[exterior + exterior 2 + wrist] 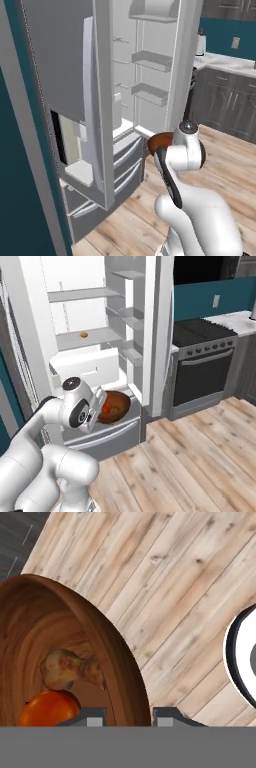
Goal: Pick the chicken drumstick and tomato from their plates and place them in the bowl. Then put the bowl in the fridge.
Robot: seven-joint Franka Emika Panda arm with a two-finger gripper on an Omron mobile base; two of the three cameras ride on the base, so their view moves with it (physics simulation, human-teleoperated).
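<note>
The brown wooden bowl (107,642) hangs off the floor in front of the open fridge (150,75), and my gripper (128,717) is shut on its rim, one finger inside the wall and one outside. Inside the bowl lie the lumpy chicken drumstick (65,669) and the red-orange tomato (47,707). From the right base view the bowl (117,405) sits just past my hand, level with the fridge's lower drawers, with the tomato (106,407) showing inside. In the left base view the bowl's rim (159,141) peeks from behind my wrist. The plates are out of view.
The fridge door (75,75) stands open on the left with its racks. White shelves (85,336) hold a small orange item (84,334). A black stove (205,366) and dark cabinets (225,100) stand to the right. Wooden floor (190,466) lies open underneath.
</note>
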